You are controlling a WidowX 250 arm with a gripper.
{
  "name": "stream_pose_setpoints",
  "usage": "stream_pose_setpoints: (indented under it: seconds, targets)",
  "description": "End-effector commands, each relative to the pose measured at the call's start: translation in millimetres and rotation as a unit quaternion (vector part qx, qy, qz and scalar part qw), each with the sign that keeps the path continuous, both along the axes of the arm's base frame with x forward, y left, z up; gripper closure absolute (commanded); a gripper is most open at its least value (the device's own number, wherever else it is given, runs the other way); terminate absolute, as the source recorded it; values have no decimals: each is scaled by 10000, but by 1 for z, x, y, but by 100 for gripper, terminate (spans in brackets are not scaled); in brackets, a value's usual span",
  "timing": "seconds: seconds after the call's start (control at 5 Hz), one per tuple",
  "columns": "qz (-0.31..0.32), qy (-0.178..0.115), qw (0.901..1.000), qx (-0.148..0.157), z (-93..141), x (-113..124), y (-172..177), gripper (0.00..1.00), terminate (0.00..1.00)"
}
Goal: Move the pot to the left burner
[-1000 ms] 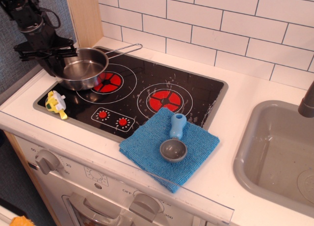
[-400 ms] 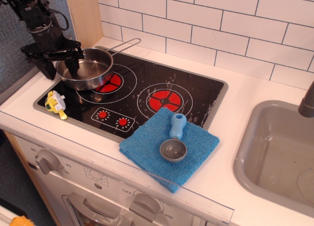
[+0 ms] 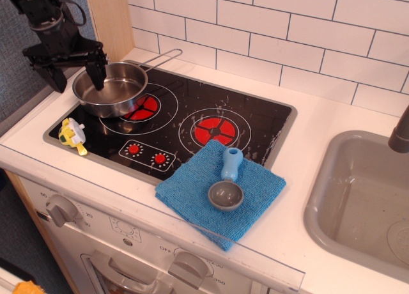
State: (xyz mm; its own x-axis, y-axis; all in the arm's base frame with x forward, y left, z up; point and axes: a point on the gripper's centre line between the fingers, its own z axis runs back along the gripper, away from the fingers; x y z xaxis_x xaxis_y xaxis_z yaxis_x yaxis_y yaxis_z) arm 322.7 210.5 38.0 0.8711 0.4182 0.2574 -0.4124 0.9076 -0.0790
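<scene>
The pot (image 3: 112, 89), a shallow shiny steel pan with a thin wire handle (image 3: 160, 57) pointing back right, sits on the black cooktop. It covers the left part of the left burner (image 3: 143, 107), whose red disc shows at the pot's right side. My gripper (image 3: 77, 83) is at the pot's left rim, a little above it, with its jaws spread wide. One finger (image 3: 98, 73) is over the pot's bowl, the other finger (image 3: 55, 80) is outside to the left. It holds nothing.
The right burner (image 3: 215, 131) is uncovered. A yellow toy (image 3: 73, 135) lies at the cooktop's front left. A grey scoop with a blue handle (image 3: 227, 182) lies on a blue cloth (image 3: 192, 192). A sink (image 3: 358, 204) is at the right, a wooden panel (image 3: 112, 19) behind the pot.
The gripper held the pot's left rim, then opened and rose up and back. The pot came down onto the cooktop and stays on the left burner's left part.
</scene>
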Motion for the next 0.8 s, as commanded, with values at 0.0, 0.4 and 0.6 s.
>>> stream_pose_setpoints:
  seconds: [0.0,0.4,0.6]
  targets:
    - [-68,-707,9953,652,71,-29,-5,0,0]
    - [-68,-707,9953,652,71,-29,-5,0,0]
    - [-68,-707,9953,652,71,-29,-5,0,100]
